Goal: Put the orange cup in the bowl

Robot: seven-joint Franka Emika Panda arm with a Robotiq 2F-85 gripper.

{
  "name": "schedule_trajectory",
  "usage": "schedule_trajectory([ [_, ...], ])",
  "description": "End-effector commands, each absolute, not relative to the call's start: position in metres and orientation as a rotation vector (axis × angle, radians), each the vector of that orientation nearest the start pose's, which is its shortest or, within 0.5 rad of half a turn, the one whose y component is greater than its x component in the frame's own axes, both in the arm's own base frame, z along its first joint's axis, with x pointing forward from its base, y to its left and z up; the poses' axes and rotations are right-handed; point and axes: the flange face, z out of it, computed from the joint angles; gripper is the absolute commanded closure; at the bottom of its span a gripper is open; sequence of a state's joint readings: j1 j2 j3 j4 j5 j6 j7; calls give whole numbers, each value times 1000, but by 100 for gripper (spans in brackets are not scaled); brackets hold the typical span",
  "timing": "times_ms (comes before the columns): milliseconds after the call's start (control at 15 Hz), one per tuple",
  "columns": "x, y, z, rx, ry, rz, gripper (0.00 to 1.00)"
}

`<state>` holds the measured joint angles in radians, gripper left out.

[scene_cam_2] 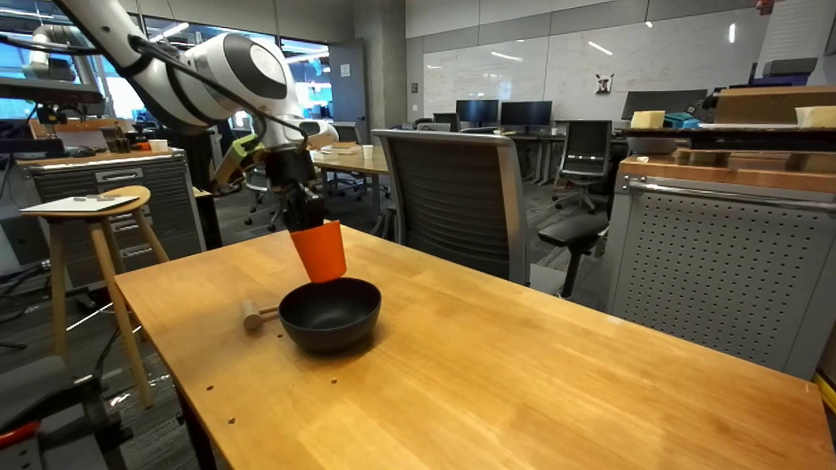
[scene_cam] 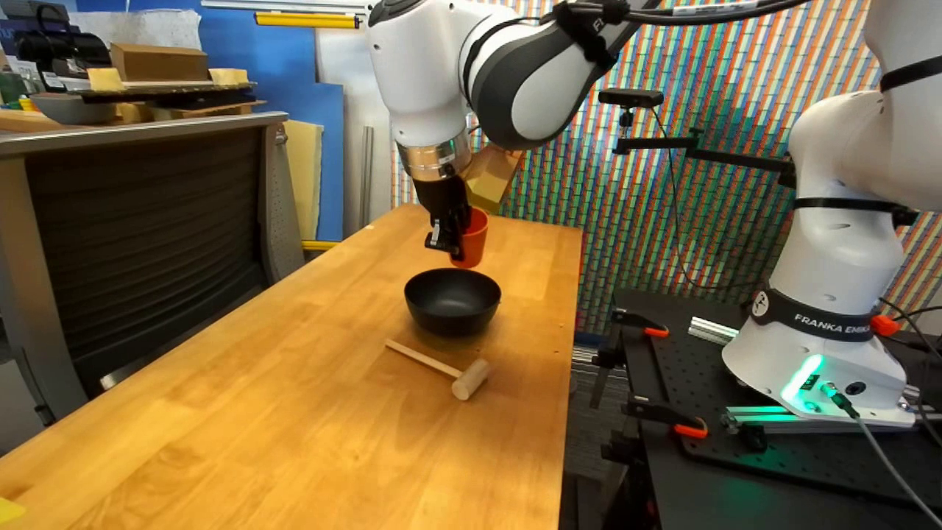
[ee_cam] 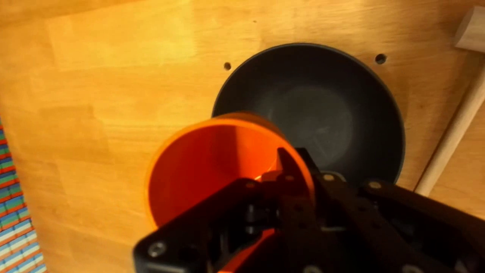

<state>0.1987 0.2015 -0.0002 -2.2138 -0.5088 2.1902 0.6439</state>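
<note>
Nearest, in an exterior view: bare wood of the desk (scene_cam: 294, 412), a yellow scrap (scene_cam: 9, 511) at the near left, cut off by the frame; cannot tell what it is.

Next, mallet (scene_cam: 445, 368). Pale wood, lying flat, head to the near right, handle running far left. Just beside the bowl (scene_cam: 452, 326), on its near side; a strip of desk shows between them in the wrist view, so apart.

Bowl: black, round, upright, toward the right edge of the desk. Two dark holes (ee_cam: 380, 58) in the desktop close by its rim (wrist view).

Above, toward the bowl's far side: cup (scene_cam_2: 320, 253). Orange, held off the desk, mouth upward, tilted. Its base shows right at the bowl's rim in both exterior views; in the wrist view, looking down, the cup covers part of that rim. Whether they touch, cannot tell.

Hand (ee_cam: 293, 157) points down at the cup. Jaws close together, about the cup side's thickness apart, one finger inside the mouth, one outside, side pinched between. Arm (scene_cam: 434, 88), white, reaches in from the right, above.

Left, past the desk: chair (scene_cam: 147, 221), dark back, grey frame. Right: robot base (scene_cam: 817, 368) on a black bench (scene_cam: 736, 500), green glow on its side. Farthest: backdrop (scene_cam: 736, 73) of coloured strips.
</note>
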Motion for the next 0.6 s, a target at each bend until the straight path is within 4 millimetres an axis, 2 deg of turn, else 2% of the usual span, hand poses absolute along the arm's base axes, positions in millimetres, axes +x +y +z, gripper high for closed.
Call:
schedule_trajectory([
  [0,521,83,246,-3479,225,146,98],
  [467,534,61,197,-3300,261,187,96],
  [533,534,59,192,-3280,266,211,92],
])
